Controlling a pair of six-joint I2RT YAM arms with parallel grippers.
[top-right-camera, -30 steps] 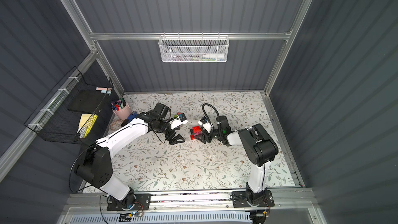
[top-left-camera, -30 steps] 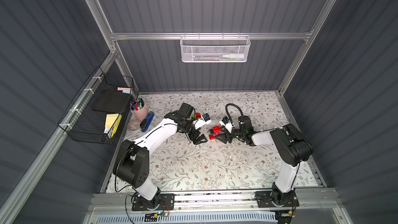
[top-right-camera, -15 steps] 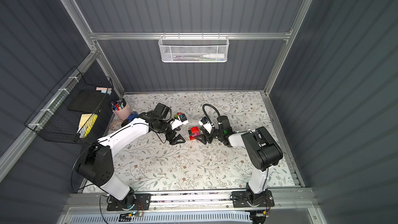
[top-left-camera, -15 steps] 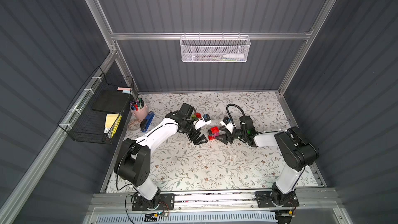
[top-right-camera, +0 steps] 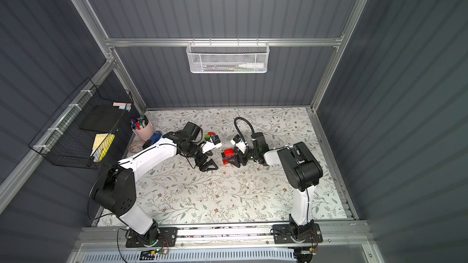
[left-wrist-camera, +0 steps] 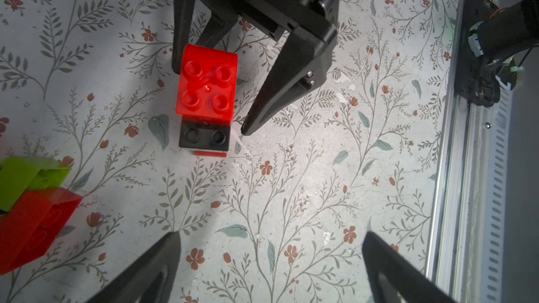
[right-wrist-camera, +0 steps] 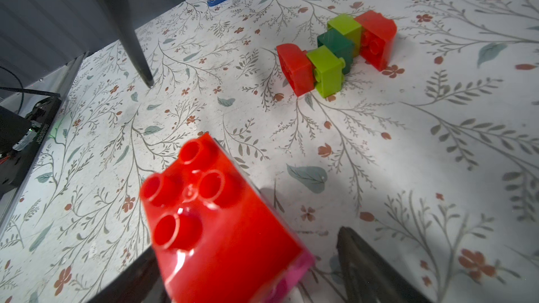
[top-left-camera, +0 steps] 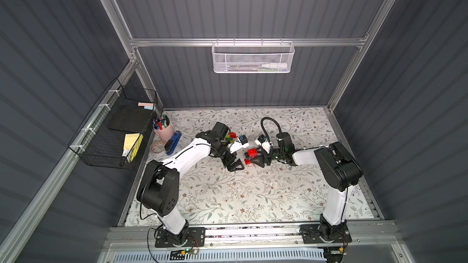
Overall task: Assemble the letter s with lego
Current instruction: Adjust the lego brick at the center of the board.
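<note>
Right gripper [left-wrist-camera: 210, 100] straddles a small stack [left-wrist-camera: 205, 112] on the floral mat [left-wrist-camera: 291, 188], jaws spread, 1 finger clear of it. The left gripper [left-wrist-camera: 271, 234] gapes wide nearby, holding nothing. The left wrist view shows a glossy red 4-stud brick [left-wrist-camera: 207, 83] atop a black brick [left-wrist-camera: 204, 136]. The right wrist view shows a pink layer [right-wrist-camera: 294, 269] beneath instead, plus a cluster [right-wrist-camera: 338, 51] of red, lime and dark green studded bricks lying sideways, well apart.
</note>
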